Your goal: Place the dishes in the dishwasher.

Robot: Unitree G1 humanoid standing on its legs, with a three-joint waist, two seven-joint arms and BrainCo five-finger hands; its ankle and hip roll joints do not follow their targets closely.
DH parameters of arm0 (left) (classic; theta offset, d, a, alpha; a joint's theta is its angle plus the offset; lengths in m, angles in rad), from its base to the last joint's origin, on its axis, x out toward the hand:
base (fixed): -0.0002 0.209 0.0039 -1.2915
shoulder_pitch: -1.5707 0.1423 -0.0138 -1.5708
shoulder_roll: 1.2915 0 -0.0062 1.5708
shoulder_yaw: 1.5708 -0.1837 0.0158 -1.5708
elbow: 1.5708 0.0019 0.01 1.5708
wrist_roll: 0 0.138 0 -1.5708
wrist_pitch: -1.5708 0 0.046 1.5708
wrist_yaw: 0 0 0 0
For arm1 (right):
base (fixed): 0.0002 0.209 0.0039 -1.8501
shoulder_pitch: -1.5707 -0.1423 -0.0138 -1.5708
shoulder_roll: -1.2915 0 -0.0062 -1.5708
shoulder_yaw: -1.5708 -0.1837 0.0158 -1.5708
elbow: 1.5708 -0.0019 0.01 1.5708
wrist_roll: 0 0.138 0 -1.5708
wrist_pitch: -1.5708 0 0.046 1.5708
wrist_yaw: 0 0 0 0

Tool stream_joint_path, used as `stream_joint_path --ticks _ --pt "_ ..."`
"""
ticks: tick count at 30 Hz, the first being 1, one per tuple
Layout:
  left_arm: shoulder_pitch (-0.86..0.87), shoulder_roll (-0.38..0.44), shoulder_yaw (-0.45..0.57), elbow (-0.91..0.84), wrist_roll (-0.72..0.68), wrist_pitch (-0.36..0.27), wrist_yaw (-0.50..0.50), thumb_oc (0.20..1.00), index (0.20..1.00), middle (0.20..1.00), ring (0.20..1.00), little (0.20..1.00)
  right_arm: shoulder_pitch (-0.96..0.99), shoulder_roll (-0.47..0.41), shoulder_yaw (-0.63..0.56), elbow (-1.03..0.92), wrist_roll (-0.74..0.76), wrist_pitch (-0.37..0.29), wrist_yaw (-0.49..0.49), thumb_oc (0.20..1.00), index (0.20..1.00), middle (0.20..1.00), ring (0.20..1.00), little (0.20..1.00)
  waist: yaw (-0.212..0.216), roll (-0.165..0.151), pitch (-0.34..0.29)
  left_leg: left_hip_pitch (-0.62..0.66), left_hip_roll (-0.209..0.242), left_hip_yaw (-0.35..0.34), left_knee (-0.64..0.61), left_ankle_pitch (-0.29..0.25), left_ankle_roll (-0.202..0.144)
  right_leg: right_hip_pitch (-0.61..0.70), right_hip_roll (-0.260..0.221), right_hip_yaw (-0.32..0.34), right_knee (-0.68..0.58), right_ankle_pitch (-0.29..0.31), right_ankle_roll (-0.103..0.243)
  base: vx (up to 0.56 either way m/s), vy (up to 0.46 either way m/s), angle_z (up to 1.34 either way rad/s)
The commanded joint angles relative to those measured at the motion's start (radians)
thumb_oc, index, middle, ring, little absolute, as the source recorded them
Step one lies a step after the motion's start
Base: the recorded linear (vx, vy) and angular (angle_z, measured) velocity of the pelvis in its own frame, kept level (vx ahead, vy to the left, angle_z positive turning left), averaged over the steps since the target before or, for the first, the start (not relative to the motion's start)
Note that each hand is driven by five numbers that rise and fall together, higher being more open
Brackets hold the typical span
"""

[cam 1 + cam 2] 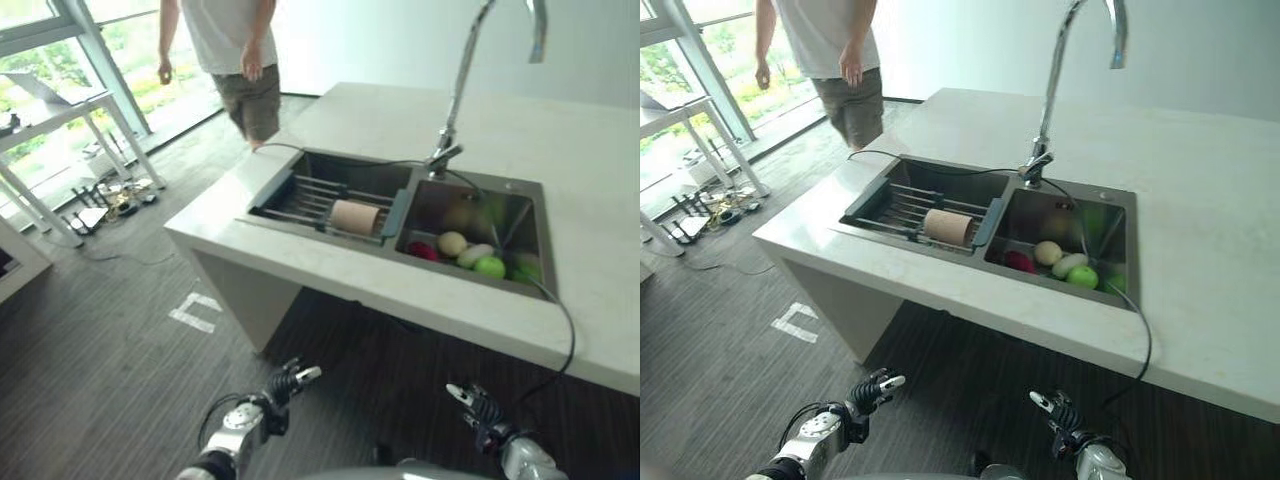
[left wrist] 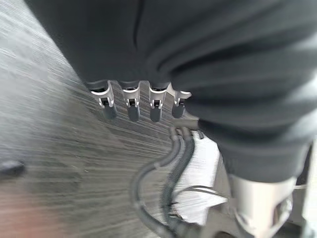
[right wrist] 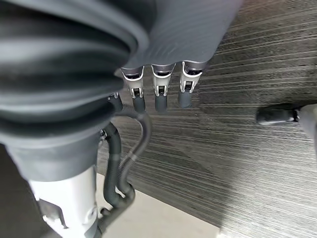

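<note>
A pinkish cup (image 1: 355, 216) lies on its side on a dark drying rack (image 1: 305, 193) set across the left basin of a steel double sink (image 1: 523, 188). The right basin holds a red piece (image 1: 422, 250), a beige one (image 1: 452, 243) and a green apple (image 1: 489, 267). My left hand (image 1: 285, 383) hangs low over the floor, well short of the counter, with relaxed fingers (image 2: 130, 107) holding nothing. My right hand (image 1: 475, 405) hangs likewise on the other side, its fingers (image 3: 161, 97) straight and empty.
The sink sits in a pale stone island counter (image 1: 575, 150) with a tall faucet (image 1: 460, 80). A person (image 1: 240, 60) stands beyond the island's far left corner. A white table (image 1: 60, 115) stands by the windows. A white mark (image 1: 195, 312) lies on the striped floor.
</note>
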Motion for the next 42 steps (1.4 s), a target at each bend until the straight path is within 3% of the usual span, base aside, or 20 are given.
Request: stream_joint_path --ticks 1,4,6,8,13,18,23,25,29,33,42 --pt "-0.034 0.018 -0.013 -0.05 -0.027 -0.033 -0.033 1.0 1.0 1.0 1.0 1.0 -0.024 -0.025 -0.009 0.021 -0.004 -0.017 0.018 1.0 1.0 1.0 1.0 1.0 0.012 -0.027 0.026 -0.118 -0.097 0.014 -0.069 0.079 0.106 0.038 -0.03 0.059 0.058 -0.012 0.073 0.12 -0.049 -0.64" --pt "-0.006 0.027 -0.015 -0.098 -0.117 -0.045 -0.068 1.0 1.0 1.0 1.0 1.0 -0.029 -0.029 -0.024 0.032 -0.014 0.004 0.012 1.0 1.0 1.0 1.0 1.0 0.029 -0.011 0.047 -0.127 -0.095 0.02 -0.24 0.084 0.111 0.087 -0.008 0.108 0.043 -0.033 0.083 0.19 0.061 -0.71" --pt "0.01 0.03 -0.012 -0.126 -0.148 -0.032 -0.067 1.0 1.0 1.0 1.0 1.0 -0.03 -0.031 -0.03 0.052 -0.008 0.005 0.014 1.0 1.0 1.0 1.0 1.0 0.047 0.003 0.047 -0.12 -0.089 -0.031 -0.432 0.111 0.098 0.106 -0.001 0.141 0.032 -0.043 0.098 0.17 0.167 -0.39" --pt "0.017 0.031 -0.011 -0.122 -0.142 -0.037 -0.066 1.0 1.0 1.0 1.0 1.0 -0.029 -0.025 -0.026 0.069 -0.005 -0.003 0.017 1.0 1.0 1.0 1.0 1.0 0.06 0.01 0.045 -0.118 -0.073 -0.088 -0.544 0.131 0.084 0.117 -0.001 0.164 0.025 -0.047 0.107 0.15 0.152 -0.24" --pt "0.035 0.013 0.004 -0.07 -0.153 -0.079 -0.092 1.0 1.0 1.0 1.0 1.0 -0.018 -0.016 -0.022 0.124 -0.027 -0.015 0.016 1.0 1.0 1.0 1.0 1.0 0.071 0.022 0.033 -0.067 -0.054 -0.181 -0.688 0.14 0.066 0.133 -0.027 0.218 0.005 -0.046 0.131 0.17 0.218 -0.67" --pt "0.023 0.008 -0.004 -0.027 -0.121 -0.094 -0.096 1.0 1.0 1.0 1.0 1.0 0.0 -0.015 -0.048 0.16 -0.001 -0.017 0.01 1.0 1.0 1.0 1.0 1.0 0.058 0.037 0.021 -0.026 -0.052 -0.147 -0.719 0.119 0.067 0.126 -0.064 0.193 0.006 -0.045 0.153 0.11 0.291 -0.3" --pt "-0.022 0.02 -0.033 0.045 -0.05 -0.092 -0.049 1.0 1.0 1.0 1.0 1.0 0.014 0.003 -0.089 0.19 0.018 0.0 0.007 1.0 1.0 1.0 1.0 1.0 0.052 0.036 0.004 0.024 -0.101 -0.115 -0.722 0.065 0.109 0.104 -0.139 0.163 0.027 -0.019 0.2 0.11 0.295 0.07" --pt "-0.029 0.028 -0.029 0.069 -0.051 -0.073 -0.036 1.0 1.0 1.0 1.0 1.0 0.02 0.008 -0.094 0.195 0.01 0.005 0.012 1.0 1.0 1.0 1.0 1.0 0.056 0.034 0.003 0.027 -0.116 -0.101 -0.714 0.054 0.124 0.099 -0.156 0.155 0.044 -0.017 0.208 0.05 0.205 -0.04" --pt "-0.016 0.046 0.022 0.163 -0.065 0.002 0.014 1.0 1.0 1.0 1.0 1.0 0.015 0.032 -0.093 0.209 -0.013 0.005 0.021 1.0 1.0 1.0 1.0 1.0 0.082 0.028 0.013 0.037 -0.132 -0.028 -0.701 0.037 0.153 0.027 -0.182 0.053 0.164 0.03 0.224 0.01 0.13 -0.29" --pt "0.014 0.073 0.088 0.239 -0.086 0.028 0.008 1.0 1.0 1.0 1.0 1.0 0.003 0.032 -0.084 0.206 -0.027 0.01 0.012 1.0 1.0 1.0 1.0 1.0 0.087 0.032 0.03 0.047 -0.131 0.002 -0.713 0.037 0.144 -0.001 -0.176 0.023 0.126 0.051 0.231 0.02 0.011 -0.77" --pt "0.079 0.13 0.299 0.45 -0.142 0.187 0.093 1.0 1.0 1.0 1.0 1.0 -0.017 -0.008 -0.148 0.253 -0.021 0.033 0.011 1.0 1.0 1.0 1.0 1.0 0.097 0.046 0.006 0.03 -0.132 0.025 -0.73 0.028 0.132 0.029 -0.174 -0.008 -0.012 0.046 0.234 0.03 0.007 -0.02"
